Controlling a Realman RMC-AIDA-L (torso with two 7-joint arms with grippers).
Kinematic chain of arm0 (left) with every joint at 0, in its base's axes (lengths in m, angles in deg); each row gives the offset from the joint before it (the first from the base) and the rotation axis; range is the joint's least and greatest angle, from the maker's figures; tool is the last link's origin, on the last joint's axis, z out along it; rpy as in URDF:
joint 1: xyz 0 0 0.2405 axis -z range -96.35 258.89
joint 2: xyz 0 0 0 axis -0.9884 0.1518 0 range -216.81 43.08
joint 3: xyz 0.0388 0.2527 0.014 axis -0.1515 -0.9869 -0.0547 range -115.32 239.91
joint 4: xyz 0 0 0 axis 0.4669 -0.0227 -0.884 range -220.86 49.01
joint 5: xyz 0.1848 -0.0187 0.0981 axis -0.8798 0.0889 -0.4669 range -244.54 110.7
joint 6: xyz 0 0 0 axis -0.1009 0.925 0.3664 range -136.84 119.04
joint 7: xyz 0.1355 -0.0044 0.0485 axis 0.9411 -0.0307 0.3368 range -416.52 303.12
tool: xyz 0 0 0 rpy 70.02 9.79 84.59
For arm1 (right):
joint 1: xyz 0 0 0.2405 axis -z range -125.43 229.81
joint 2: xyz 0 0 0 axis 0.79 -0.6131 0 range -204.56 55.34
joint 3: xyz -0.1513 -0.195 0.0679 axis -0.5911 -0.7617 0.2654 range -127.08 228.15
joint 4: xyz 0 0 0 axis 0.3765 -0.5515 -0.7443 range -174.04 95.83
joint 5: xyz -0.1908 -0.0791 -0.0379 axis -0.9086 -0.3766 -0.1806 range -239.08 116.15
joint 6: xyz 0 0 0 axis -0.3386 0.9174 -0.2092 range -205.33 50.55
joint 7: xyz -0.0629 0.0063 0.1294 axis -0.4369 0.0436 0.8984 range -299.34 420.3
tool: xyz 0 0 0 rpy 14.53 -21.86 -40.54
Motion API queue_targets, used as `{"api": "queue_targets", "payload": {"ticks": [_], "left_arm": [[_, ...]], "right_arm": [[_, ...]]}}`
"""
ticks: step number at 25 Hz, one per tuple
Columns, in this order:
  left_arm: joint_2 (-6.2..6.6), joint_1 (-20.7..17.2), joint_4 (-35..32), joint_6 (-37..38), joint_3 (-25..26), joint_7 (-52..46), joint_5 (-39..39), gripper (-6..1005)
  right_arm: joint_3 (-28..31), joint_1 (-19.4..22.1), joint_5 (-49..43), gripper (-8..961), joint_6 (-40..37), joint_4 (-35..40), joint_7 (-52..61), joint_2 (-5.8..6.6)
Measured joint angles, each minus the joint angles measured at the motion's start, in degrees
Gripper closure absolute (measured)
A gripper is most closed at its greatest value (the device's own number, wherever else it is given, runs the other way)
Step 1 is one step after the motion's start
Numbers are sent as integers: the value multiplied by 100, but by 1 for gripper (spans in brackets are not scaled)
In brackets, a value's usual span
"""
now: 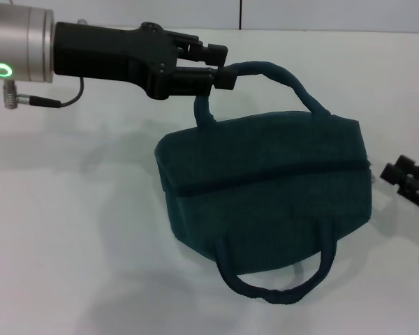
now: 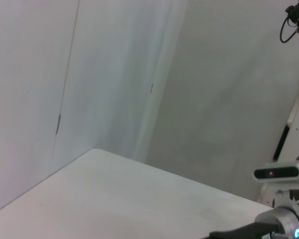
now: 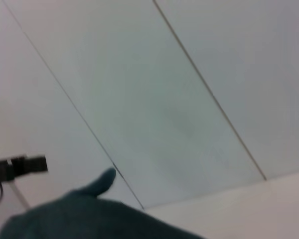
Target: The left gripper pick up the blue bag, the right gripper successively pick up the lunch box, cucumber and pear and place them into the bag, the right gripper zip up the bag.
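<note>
Nearest the camera in the head view, a loose handle of the blue bag [image 1: 265, 192] curls down onto the white table [image 1: 70, 230], its loop lying flat in front of the bag's body. Behind that handle the bag sits on the table with its top closed, a dark zipper line running across it from side to side. At the bag's right end, low and apart from the fabric, the right gripper [image 1: 410, 180] shows only as a black claw at the edge of view; whether its fingers are parted or together cannot be told. Beyond the bag's body the second handle arches upward, and the left gripper [image 1: 220, 66] reaches in from the bag's left side with its two black fingers clamped together on the near end of that arch, holding it raised above the bag. Back along that arm are a silver wrist with a green ring light and a thin cable. Behind the bag stands a pale wall. From the right wrist view the bag [image 3: 89, 216] appears as a teal mound against wall panels
</note>
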Motion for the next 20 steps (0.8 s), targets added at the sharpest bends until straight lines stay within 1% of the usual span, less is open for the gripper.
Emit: {"api": "queue_targets", "payload": {"ticks": [2,6,9,11,13,15,17,20], "left_arm": [[-14,-30,1,7,-4,19,12,481],[-72,-190,-14,9,-8,214,195,466],[-69,-342,-14,16,-5,330,440,455],[-54,-450,2,71,0,380,593,448],[-60,-565,7,190,5,526,817,441],[-78,-689,8,332,4,693,1068,433],[-87,-785,8,501,-12,779,1235,426],[-119,-911,29,803,-29,812,1317,415]], "right_arm": [[102,46,0,465,-218,25,-50,32],[383,55,0,372,-1036,35,-452,101],[659,25,-8,302,-1433,98,-584,170],[690,-1,-31,256,-1722,351,-548,211],[671,-40,-73,197,-2007,738,-433,226],[663,-163,-254,137,-2271,1269,-165,238],[663,-353,-525,78,-2378,1648,247,255],[677,-787,-1005,77,-2394,1939,910,285]]}}
